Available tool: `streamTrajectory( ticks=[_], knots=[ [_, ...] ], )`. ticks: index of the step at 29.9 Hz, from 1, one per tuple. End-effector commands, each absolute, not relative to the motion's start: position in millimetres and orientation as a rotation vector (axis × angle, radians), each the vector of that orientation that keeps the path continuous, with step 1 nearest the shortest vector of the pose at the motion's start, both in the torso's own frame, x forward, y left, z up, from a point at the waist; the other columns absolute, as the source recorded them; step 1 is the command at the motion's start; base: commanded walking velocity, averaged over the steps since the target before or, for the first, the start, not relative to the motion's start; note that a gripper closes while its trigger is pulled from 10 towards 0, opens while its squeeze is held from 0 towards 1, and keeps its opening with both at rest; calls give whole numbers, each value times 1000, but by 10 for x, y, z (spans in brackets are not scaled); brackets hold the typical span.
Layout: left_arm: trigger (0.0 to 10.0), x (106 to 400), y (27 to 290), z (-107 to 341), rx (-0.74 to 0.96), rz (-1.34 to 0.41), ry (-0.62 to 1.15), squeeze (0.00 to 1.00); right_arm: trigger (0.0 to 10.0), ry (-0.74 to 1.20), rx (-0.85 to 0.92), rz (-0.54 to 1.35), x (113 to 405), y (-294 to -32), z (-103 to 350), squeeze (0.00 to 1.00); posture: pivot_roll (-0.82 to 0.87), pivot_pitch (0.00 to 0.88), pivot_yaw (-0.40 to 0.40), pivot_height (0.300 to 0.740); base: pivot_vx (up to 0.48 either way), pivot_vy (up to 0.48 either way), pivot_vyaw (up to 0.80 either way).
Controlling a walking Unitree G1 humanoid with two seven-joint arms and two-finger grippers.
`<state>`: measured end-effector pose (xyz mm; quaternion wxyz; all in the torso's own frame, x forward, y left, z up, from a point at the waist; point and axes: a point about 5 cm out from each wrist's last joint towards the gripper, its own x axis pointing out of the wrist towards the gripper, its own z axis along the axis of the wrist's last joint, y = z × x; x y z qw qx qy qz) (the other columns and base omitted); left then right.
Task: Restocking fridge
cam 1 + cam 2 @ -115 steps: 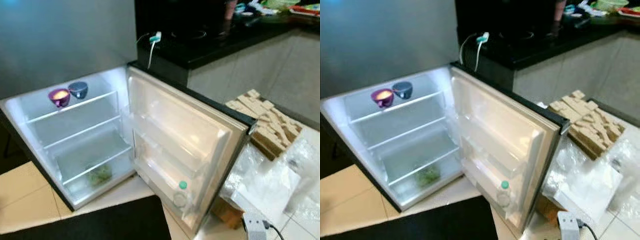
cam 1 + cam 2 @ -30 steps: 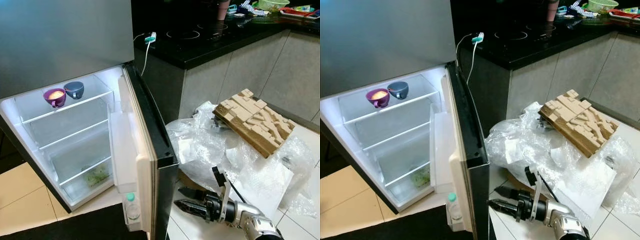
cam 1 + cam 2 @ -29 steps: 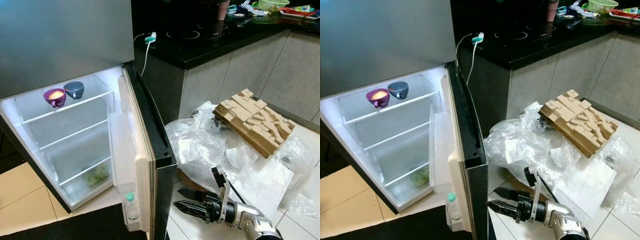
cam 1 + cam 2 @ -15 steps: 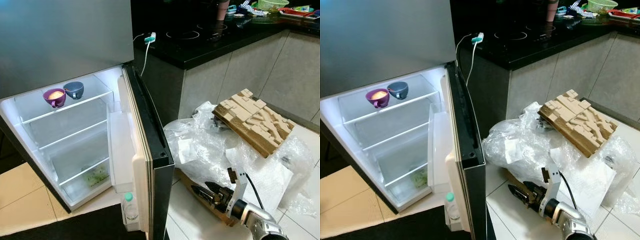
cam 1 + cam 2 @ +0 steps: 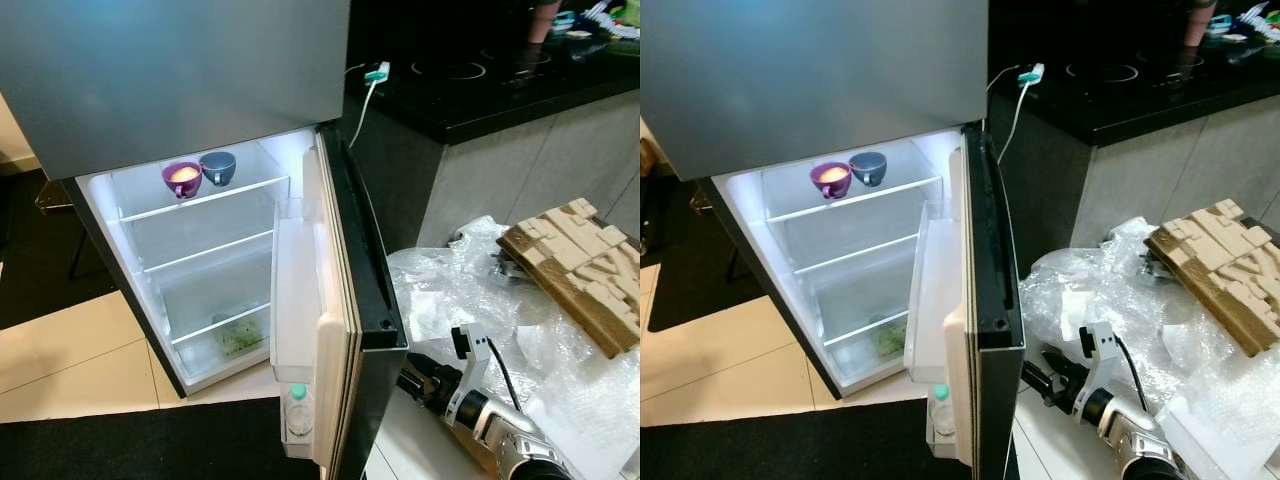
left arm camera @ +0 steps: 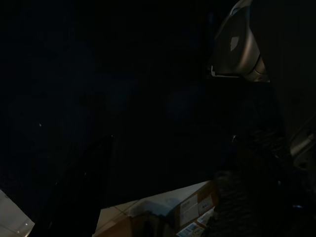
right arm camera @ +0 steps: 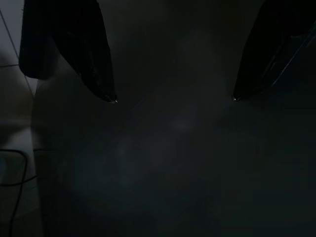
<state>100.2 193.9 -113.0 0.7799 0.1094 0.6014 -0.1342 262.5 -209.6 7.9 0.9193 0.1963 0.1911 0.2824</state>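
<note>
1. Two cups [image 5: 200, 172] sit side by side on the top shelf of the open fridge [image 5: 200, 260], one purple, one grey-blue, kept near the front edge where they are easy to reach.
2. The door [image 5: 980, 300] stands half open and edge-on to the camera; a bottle [image 5: 297, 408] with a green cap stands in its lowest rack, held upright by the rack rail.
3. Something green lies in the bottom drawer [image 5: 238, 338]; I cannot tell what it is.
4. The right hand [image 5: 1045, 380] is low, just beside the door's outer face, its two fingers spread wide with nothing between them. In the right wrist view the fingertips [image 7: 106, 91] face a dark flat surface, which I judge to be the door, likely for pushing it.
5. The left arm hangs idle in the dark; whether its fingers are spread or together cannot be told.
6. Crumpled plastic wrap [image 5: 470, 290] lies on the floor beside the fridge, with a brown moulded packing tray [image 5: 580, 265] resting on it.
7. A cable with a green plug [image 5: 1025, 75] lies on the black table [image 5: 480, 90].
8. No brand or writing can be read; labels on a box in the left wrist view are too dim.
</note>
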Motion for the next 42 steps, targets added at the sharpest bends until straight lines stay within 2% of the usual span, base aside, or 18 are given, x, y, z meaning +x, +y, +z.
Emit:
streamTrajectory(
  ticks=[1, 34, 42],
  knots=[
    [10000, 986, 1789, -1148, 199, -337, 1297, 0, 10000, 394, 399, 594, 2638, -2066, 80, 0, 81, 0, -21, 740, 0, 0, 800],
    [10000, 984, 1779, -1150, 197, -341, 1297, 0, 10000, 382, 343, 611, 2701, -2008, 110, 0, 78, 0, -22, 740, 0, 0, 800],
    [10000, 983, 1780, -1150, 197, -339, 1296, 0, 10000, 432, 248, 497, 2749, -2027, 59, 0, 79, 0, -22, 740, 0, 0, 0]
  ],
)
